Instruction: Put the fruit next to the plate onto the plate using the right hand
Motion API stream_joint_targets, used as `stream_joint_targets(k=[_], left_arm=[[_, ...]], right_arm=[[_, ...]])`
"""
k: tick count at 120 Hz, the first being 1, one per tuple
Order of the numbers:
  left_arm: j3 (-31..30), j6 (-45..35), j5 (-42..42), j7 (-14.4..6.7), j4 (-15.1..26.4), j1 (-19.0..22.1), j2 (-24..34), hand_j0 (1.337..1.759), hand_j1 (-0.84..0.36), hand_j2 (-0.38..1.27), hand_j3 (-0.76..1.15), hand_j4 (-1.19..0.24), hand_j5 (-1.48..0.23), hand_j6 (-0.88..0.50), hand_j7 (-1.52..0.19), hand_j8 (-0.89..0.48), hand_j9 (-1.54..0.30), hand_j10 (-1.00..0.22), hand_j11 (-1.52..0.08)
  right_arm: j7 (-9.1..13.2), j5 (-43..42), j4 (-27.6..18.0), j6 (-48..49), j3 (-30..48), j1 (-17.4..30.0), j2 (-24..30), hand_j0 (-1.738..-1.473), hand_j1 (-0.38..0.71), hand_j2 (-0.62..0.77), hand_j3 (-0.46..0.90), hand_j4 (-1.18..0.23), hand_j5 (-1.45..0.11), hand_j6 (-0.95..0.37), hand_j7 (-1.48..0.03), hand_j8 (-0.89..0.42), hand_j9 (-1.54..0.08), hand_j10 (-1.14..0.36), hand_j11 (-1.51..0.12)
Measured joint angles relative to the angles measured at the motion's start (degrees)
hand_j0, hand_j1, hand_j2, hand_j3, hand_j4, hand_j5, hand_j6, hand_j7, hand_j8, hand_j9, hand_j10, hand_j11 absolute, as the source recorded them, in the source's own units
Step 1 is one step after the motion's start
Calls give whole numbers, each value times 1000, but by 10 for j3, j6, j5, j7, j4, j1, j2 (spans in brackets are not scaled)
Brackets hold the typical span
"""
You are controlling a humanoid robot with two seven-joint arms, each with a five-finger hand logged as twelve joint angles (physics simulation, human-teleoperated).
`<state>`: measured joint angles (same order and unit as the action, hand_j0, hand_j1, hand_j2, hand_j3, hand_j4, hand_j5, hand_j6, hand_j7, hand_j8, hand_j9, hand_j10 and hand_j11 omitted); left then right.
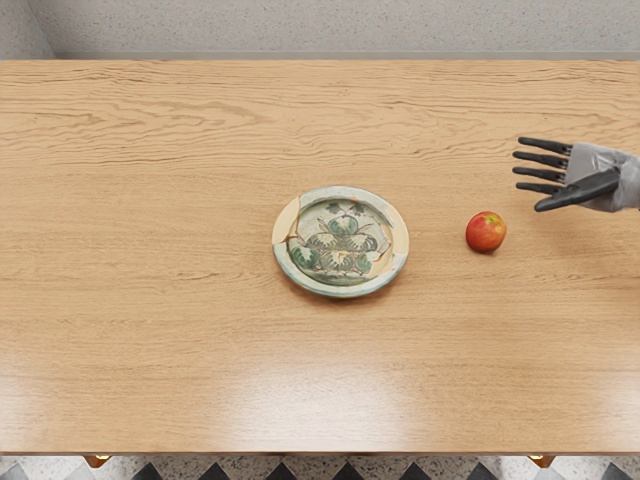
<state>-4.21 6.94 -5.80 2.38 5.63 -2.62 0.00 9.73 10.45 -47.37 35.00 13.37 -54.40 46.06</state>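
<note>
A red apple [486,231] with a yellowish patch lies on the wooden table, a short way right of the plate. The plate [287,221] is round, pale green and cream, with painted fruit in its middle, and nothing lies on it. My right hand [552,176] comes in from the right edge, above and to the right of the apple, clear of it. Its dark fingers [541,158] are spread and point left, holding nothing. The left arm does not show.
The wooden table [150,300] fills the view, with its front edge near the bottom and a grey wall behind its far edge. A checkered floor shows below the front edge.
</note>
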Motion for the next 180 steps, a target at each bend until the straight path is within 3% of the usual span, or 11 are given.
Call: stream_joint_targets(k=[28, 43, 62, 75, 90, 126, 158, 180], left_arm=[[0, 0, 0, 0, 0, 0, 0, 1658, 73, 46, 0, -230, -299, -230, -299, -230, -299, -230, -299], [0, 0, 0, 0, 0, 0, 0, 1658, 73, 46, 0, -230, -299, -230, -299, -230, -299, -230, -299], [0, 0, 0, 0, 0, 0, 0, 1658, 73, 46, 0, -230, -299, -230, -299, -230, -299, -230, -299], [0, 0, 0, 0, 0, 0, 0, 1658, 73, 46, 0, -230, -299, -230, -299, -230, -299, -230, -299], [0, 0, 0, 0, 0, 0, 0, 1658, 73, 46, 0, -230, -299, -230, -299, -230, -299, -230, -299], [0, 0, 0, 0, 0, 0, 0, 1658, 73, 46, 0, -230, -299, -230, -299, -230, -299, -230, -299], [0, 0, 0, 0, 0, 0, 0, 1658, 73, 46, 0, -230, -299, -230, -299, -230, -299, -230, -299], [0, 0, 0, 0, 0, 0, 0, 1658, 73, 46, 0, -230, -299, -230, -299, -230, -299, -230, -299]], right_arm=[[3, -37, -77, 0, 5, -30, 58, -1658, -308, -6, 0, -33, -45, -32, -45, -32, -45, -33, -45], [0, -101, -111, 0, 14, -55, 75, -1658, -308, -6, 0, -33, -45, -33, -46, -33, -45, -34, -45], [-2, -258, -272, -15, 50, -62, 124, -1658, -307, -6, 0, -35, -46, -35, -47, -35, -46, -35, -46], [-2, -384, -371, -132, 51, -55, 139, -1658, -307, -6, 0, -37, -47, -37, -47, -37, -47, -37, -47], [0, -485, -431, -284, 23, -45, 136, -1658, -308, -5, 0, -39, -48, -40, -47, -40, -47, -39, -47], [45, -545, -458, -491, -64, -33, 80, -1658, -295, -6, 0, -52, -62, -54, -62, -53, -62, -51, -62], [61, -553, -452, -598, -112, -30, 43, -1658, -101, -38, 0, -214, -273, -216, -272, -214, -273, -213, -273], [80, -555, -416, -627, -126, -32, 9, -1658, -39, -48, 0, -264, -340, -266, -339, -265, -340, -264, -339]])
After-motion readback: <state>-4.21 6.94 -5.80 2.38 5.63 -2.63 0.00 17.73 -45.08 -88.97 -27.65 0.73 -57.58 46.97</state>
